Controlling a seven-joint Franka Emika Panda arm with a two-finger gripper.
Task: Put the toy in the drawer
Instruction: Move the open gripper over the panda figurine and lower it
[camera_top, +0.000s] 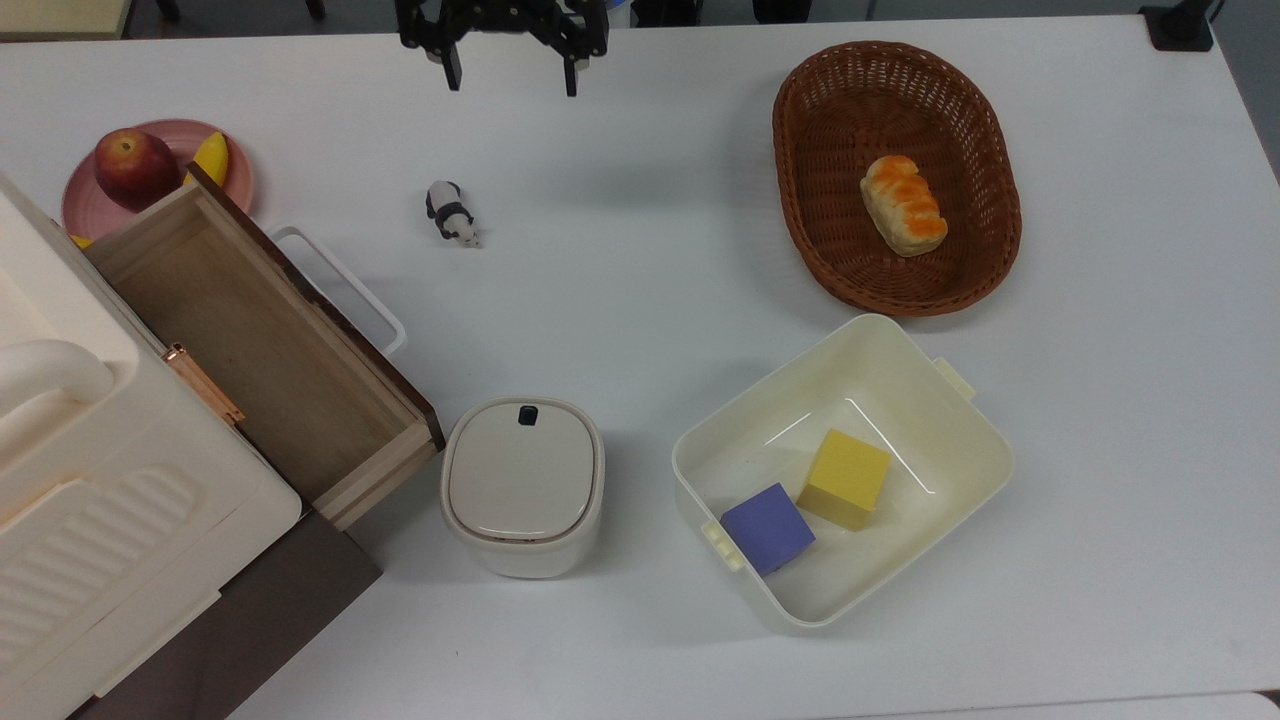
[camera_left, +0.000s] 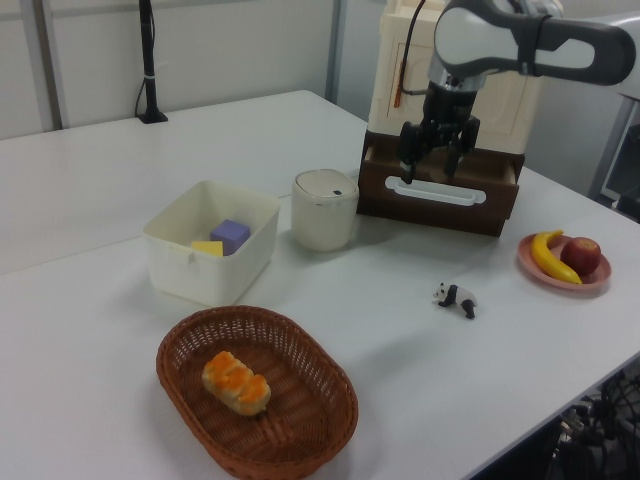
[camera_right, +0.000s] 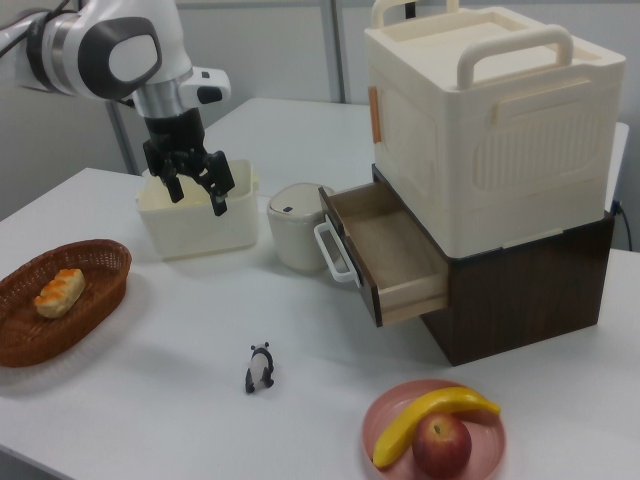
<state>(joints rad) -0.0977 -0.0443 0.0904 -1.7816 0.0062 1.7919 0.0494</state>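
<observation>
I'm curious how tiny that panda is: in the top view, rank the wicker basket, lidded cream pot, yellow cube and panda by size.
1. Wicker basket
2. Lidded cream pot
3. Yellow cube
4. Panda, by far the smallest

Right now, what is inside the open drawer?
The drawer shows just a bare wooden bottom; its rear part is hidden under the cabinet. The toy lies on the table.

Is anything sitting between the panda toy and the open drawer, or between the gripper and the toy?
Nothing visible does. The toy stands alone on bare table; the drawer is open with only its white handle facing the toy. The open gripper hovers above, unobstructed.
</observation>
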